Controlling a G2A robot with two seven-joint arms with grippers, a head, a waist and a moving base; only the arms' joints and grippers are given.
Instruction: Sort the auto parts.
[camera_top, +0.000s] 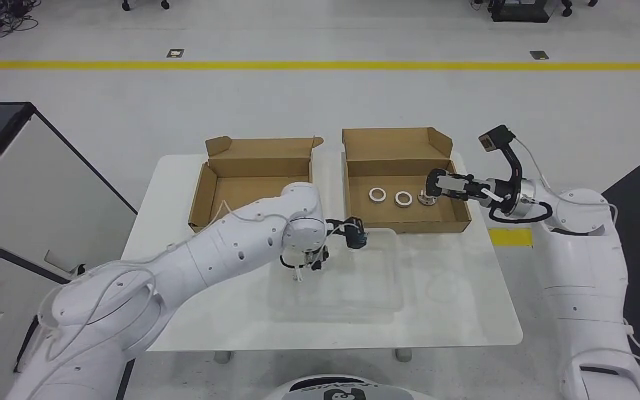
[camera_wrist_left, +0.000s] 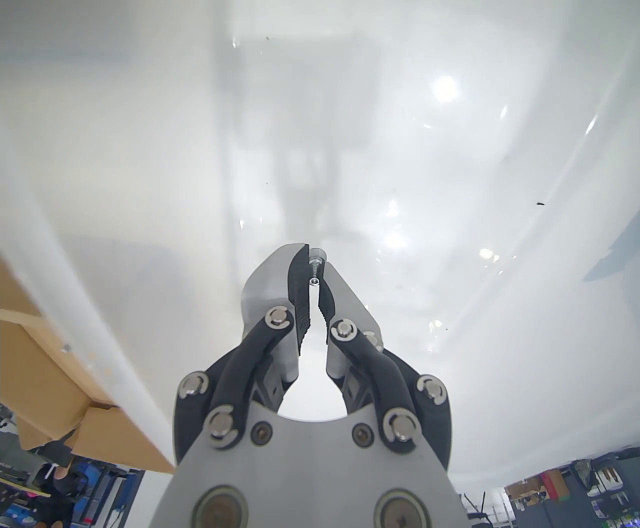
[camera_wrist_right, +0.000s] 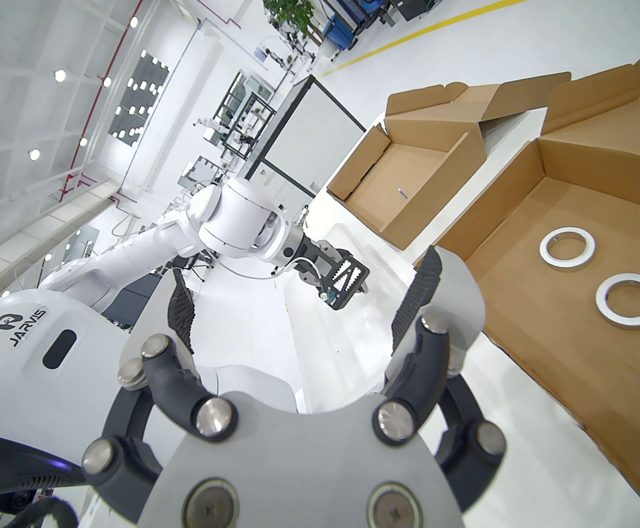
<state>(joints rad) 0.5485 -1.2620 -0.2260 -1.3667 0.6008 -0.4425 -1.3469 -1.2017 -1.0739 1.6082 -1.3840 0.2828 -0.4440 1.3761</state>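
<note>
My left gripper (camera_wrist_left: 312, 270) is shut on a small silver screw (camera_wrist_left: 315, 272), held upright between the pad tips just above the floor of a clear plastic tray (camera_wrist_left: 425, 150). From above, this gripper (camera_top: 301, 268) is at the tray's (camera_top: 385, 300) left end. My right gripper (camera_top: 432, 186) hangs open with nothing in it over the right cardboard box (camera_top: 455, 222), fingers (camera_wrist_right: 422, 295) spread wide. Two silver rings (camera_top: 379, 195) (camera_top: 403, 197) lie on that box's floor. The left cardboard box (camera_wrist_right: 450, 160) has one small screw (camera_wrist_right: 401, 192) on its floor.
Both boxes stand side by side at the back of the white table (camera_top: 470, 300), lids folded back. The clear tray lies in front of them at the table's middle. A grey partition (camera_top: 50, 200) stands to the left of the table.
</note>
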